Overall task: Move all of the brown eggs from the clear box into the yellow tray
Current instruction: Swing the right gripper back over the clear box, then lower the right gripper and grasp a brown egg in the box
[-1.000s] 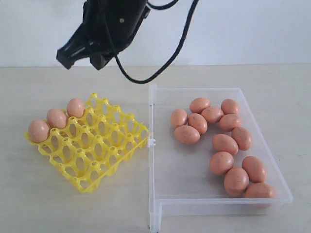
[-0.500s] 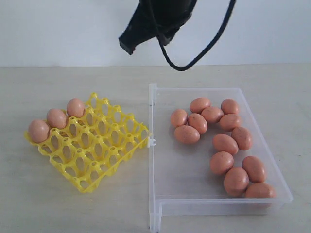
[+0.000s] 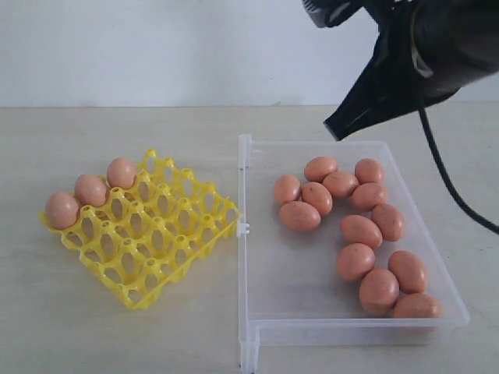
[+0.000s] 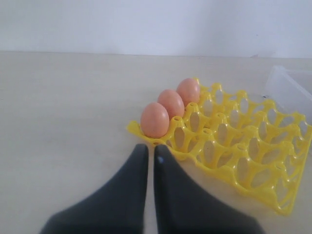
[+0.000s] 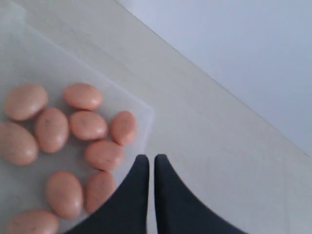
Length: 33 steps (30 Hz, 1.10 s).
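Several brown eggs [image 3: 361, 231] lie loose in the clear box [image 3: 288, 276] on the right; the right wrist view shows some of these eggs [image 5: 87, 125] near a corner of the box [image 5: 29, 48]. Three more eggs [image 3: 91, 189] sit in a row along the far left edge of the yellow tray [image 3: 156, 241]. My right gripper [image 3: 335, 128] hangs shut and empty above the box's far edge; its tips [image 5: 147, 158] are pressed together. In the left wrist view my left gripper [image 4: 147, 148] is shut and empty, just short of the tray [image 4: 234, 146] corner and the nearest egg [image 4: 155, 119].
Box and tray stand side by side on a pale wooden table [image 3: 93, 335], against a white wall [image 3: 156, 47]. A black cable [image 3: 452, 195] trails from the right arm over the box's right side. The box's corner [image 4: 287, 83] shows beyond the tray.
The right arm has swung from above the tray's far side across to the right, and now hangs over the box's far edge. Eggs, tray and box have not moved.
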Motion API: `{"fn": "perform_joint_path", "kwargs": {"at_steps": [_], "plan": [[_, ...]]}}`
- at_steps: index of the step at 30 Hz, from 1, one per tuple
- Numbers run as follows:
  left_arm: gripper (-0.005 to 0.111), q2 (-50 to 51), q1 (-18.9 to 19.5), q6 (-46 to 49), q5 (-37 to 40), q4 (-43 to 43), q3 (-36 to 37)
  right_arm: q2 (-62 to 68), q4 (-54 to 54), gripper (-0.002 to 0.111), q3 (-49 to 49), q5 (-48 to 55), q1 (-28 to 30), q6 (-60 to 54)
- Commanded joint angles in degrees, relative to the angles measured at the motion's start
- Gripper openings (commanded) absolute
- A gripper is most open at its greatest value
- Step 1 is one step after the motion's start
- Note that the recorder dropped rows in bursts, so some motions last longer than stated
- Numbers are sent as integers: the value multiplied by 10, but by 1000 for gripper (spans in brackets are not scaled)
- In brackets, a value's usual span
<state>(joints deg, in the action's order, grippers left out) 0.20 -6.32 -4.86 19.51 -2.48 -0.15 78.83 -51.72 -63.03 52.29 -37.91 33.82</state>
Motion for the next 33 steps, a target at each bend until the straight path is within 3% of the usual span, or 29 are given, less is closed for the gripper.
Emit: {"fn": "perform_joint_path", "kwargs": {"at_steps": [1,5,7,11,13,18,26,33], "plan": [[4,-2,-12,-1,-1,2,1,-18,71,0,63,-154,36,15],[4,-2,-15,-1,-1,2,1,6,230,0,60,-159,103,-60],[4,-2,-17,-1,-1,2,1,30,362,0,41,-121,147,-184],[4,-2,-30,-1,-1,2,1,100,600,0,-23,64,225,-461],[4,-2,-35,-1,-1,2,1,132,652,0,-54,127,249,-539],[4,-2,-36,-1,-1,2,1,179,649,3,-94,143,253,-598],[4,-2,-36,-1,-1,2,1,206,594,49,-96,79,253,-652],[4,-2,-36,-1,-1,2,1,262,583,53,-96,32,253,-629]]}}
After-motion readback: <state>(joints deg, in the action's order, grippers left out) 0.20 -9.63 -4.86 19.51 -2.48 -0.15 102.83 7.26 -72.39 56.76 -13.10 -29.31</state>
